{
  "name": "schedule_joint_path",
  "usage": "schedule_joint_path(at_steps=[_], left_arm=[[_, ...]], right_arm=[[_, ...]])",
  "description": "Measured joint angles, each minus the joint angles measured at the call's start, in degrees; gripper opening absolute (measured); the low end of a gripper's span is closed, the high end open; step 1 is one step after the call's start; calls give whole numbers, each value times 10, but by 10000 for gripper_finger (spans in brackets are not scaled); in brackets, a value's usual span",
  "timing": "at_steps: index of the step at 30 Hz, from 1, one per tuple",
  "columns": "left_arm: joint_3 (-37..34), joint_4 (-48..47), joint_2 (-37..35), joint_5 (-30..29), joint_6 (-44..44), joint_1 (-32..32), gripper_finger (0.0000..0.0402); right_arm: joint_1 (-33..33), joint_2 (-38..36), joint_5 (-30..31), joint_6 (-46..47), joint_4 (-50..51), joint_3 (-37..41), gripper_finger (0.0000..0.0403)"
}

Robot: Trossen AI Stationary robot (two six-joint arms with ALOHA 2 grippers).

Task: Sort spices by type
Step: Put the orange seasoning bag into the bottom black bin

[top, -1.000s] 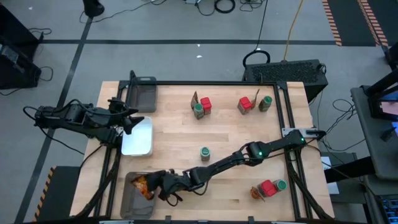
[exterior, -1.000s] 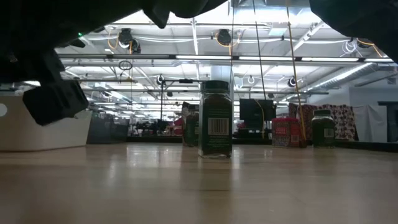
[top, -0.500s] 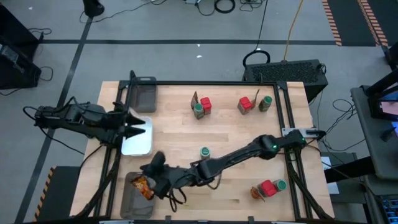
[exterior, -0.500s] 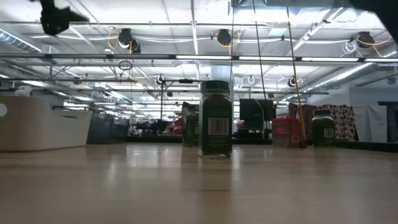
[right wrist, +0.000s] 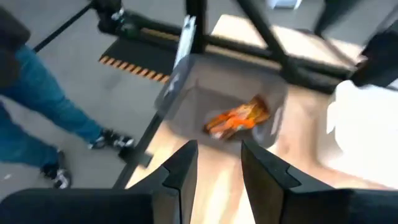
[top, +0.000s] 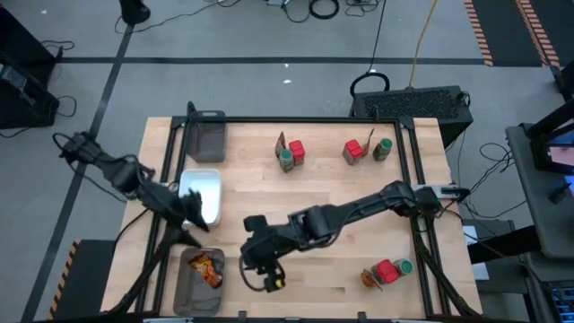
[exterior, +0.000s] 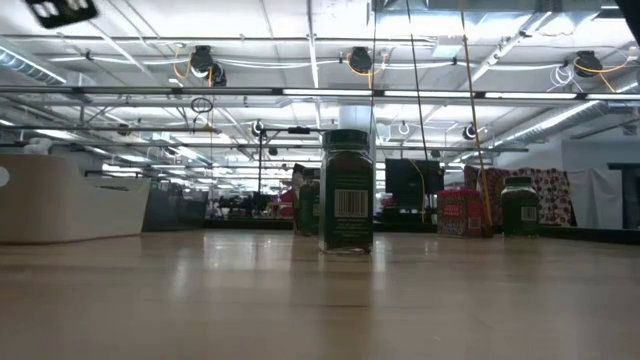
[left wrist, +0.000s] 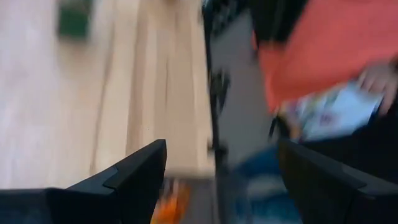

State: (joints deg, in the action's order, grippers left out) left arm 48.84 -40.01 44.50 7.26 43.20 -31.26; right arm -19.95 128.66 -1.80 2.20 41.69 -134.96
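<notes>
Now right gripper (top: 266, 274) near the grey tray (top: 186, 289), fingers slightly apart, empty; sachets (top: 208, 266) in the tray. Left gripper (top: 193, 218) spread, empty, beside white dish (top: 208, 184). Lone jar (exterior: 346, 190) mid-table, unsorted. Risk: arms colliding near tray corner; jar tipping if grabbed off-centre.

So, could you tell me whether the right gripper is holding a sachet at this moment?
No: in the right wrist view the right gripper has nothing between its fingers, and the sachets lie in the grey tray.

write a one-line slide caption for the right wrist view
Right pincer, nothing between its fingers, faces the grey tray holding orange sachets.
</notes>
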Motion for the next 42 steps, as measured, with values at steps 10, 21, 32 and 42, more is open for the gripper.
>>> schedule_joint_path(at_steps=[10, 21, 32, 42], left_arm=[[68, -92, 158, -27, 111, -185, 303], [68, -131, 244, -135, 219, -282, 303], [44, -131, 318, -142, 251, -291, 303], [32, -122, 321, -142, 284, -291, 303]], right_arm=[[-20, 0, 34, 26, 16, 0, 105], [-24, 0, 53, 31, 15, 0, 105], [-24, 0, 53, 17, 14, 0, 105], [-22, 1, 53, 14, 13, 0, 105]])
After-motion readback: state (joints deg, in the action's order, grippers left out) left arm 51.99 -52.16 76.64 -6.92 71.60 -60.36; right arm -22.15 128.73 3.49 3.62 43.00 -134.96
